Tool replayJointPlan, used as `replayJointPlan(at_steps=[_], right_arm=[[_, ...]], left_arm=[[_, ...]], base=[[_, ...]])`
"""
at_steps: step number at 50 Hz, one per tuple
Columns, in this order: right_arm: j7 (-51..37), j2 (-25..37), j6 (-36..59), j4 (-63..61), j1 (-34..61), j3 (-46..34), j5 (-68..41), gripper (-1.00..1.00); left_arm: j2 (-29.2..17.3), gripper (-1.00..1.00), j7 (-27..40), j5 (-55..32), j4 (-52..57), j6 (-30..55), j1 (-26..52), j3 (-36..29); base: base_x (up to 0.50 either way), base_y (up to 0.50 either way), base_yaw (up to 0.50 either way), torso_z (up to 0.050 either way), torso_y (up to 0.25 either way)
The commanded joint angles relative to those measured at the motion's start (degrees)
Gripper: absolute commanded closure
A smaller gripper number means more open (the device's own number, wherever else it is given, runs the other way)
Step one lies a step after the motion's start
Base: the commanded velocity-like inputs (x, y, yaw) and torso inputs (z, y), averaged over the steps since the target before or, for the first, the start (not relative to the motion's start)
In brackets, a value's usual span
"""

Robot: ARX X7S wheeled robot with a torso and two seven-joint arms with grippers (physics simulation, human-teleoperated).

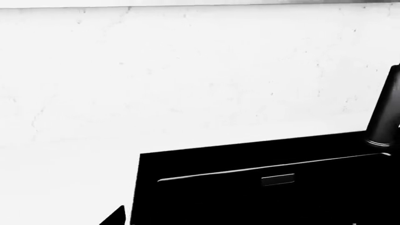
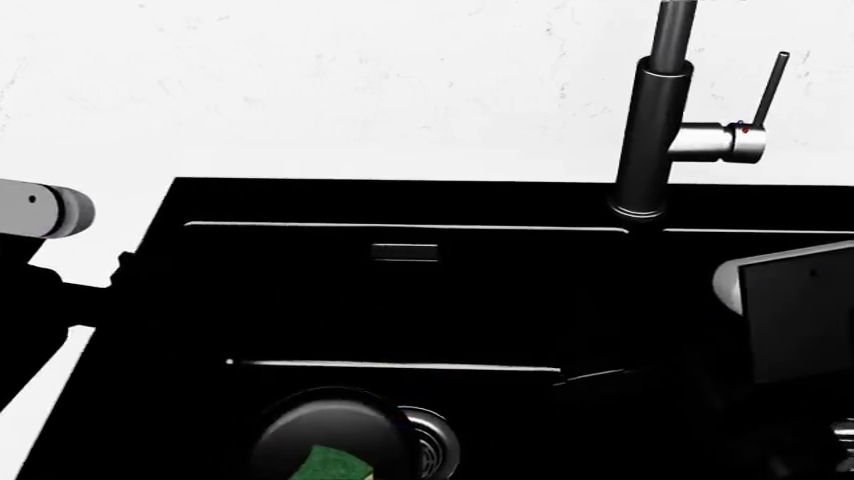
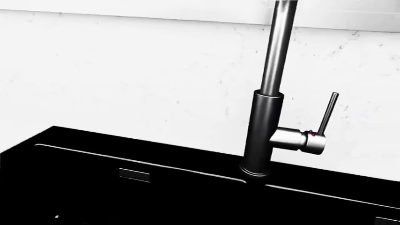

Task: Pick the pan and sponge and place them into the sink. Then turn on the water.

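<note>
**Pan and sponge in the basin; the faucet is left to be opened**

Nearest the robot, at the lower edge of the head view, the pan (image 2: pixel 320 435) is seen lying flat in the left basin of the sink (image 2: pixel 174 300), just beside a round steel drain (image 2: pixel 430 440) which it partly covers. The sponge (image 2: pixel 331 464) rests inside the pan, green face up. The pan's handle cannot be made out against the black basin, so its long axis cannot be told. The placing of both things is judged done.

On either side, only parts of the arms are shown: a grey link of the left arm (image 2: pixel 40 210) over the sink's left rim and a dark block of the right arm (image 2: pixel 794 315) over the right basin. Neither hand is visible, so whether they are spread or pressed together cannot be told.

Farther back, the faucet (image 3: pixel 262 136) stands upright on the sink's rear ledge between the basins. Its thin lever (image 3: pixel 327 113) points upward, leaning slightly away from the column, on the column's right side in the head view. No stream of water is seen, so the turning-on is judged still to be done. Behind rises the white wall (image 2: pixel 334 90).
</note>
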State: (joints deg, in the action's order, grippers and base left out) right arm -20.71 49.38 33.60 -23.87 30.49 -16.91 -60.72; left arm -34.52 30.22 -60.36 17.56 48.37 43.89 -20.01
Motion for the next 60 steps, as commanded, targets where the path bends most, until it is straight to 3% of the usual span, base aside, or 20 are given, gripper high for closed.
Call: replayJointPlan(at_steps=[1, 42, 60], right_arm=[[0.3, -0.2, 1.0, -0.2, 0.9, -1.2, 0.6, -1.00], [0.5, -0.3, -0.2, -0.4, 0.4, -0.3, -0.1, -1.00], [0.0, 0.3, 0.4, -0.9, 0.9, 0.0, -0.7, -1.00]], left_arm=[[0.1, -1.00, 0.5, -0.4, -0.1, 0.2, 0.4, 0.0], [0.0, -1.00, -0.2, 1.0, -2.0, -0.6, 0.6, -1.0], [-0.5, -1.00, -0.5, 0.6, -2.4, -1.3, -0.2, -0.4]], base=[[0.00, -0.50, 0.00, 0.000, 0.000], [0.00, -0.39, 0.00, 0.000, 0.000], [0.00, -0.04, 0.00, 0.000, 0.000]])
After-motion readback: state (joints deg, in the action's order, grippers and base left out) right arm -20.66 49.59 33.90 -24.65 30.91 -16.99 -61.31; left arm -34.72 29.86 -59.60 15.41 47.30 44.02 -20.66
